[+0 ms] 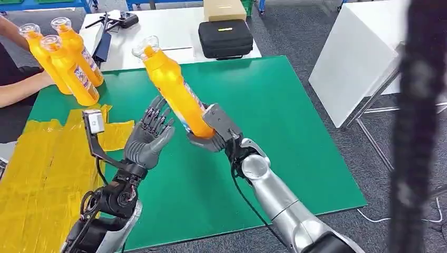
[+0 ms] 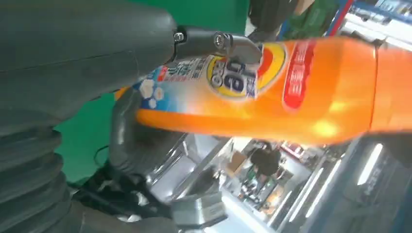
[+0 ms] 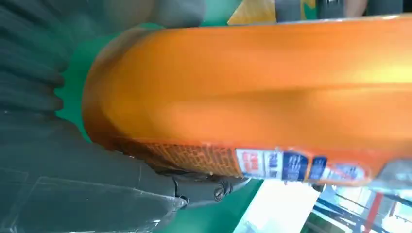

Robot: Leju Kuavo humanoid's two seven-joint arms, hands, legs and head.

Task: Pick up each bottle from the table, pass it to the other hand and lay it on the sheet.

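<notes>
Near the table's left edge: yellow sheet, three spare bottles. Left hand open, fingers spread, beside the bottle. Held low by right hand, over mid-table. Could tip and drop if let go early.

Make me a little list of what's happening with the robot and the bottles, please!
held bottle: orange bottle, tilted, gripped at its base by the right hand
left hand: open, fingers spread, beside the bottle, not gripping it
other bottles: three at the mat's far left corner, by a person's arm
sheet: yellow sheet, nothing on it
mat: green mat
</notes>
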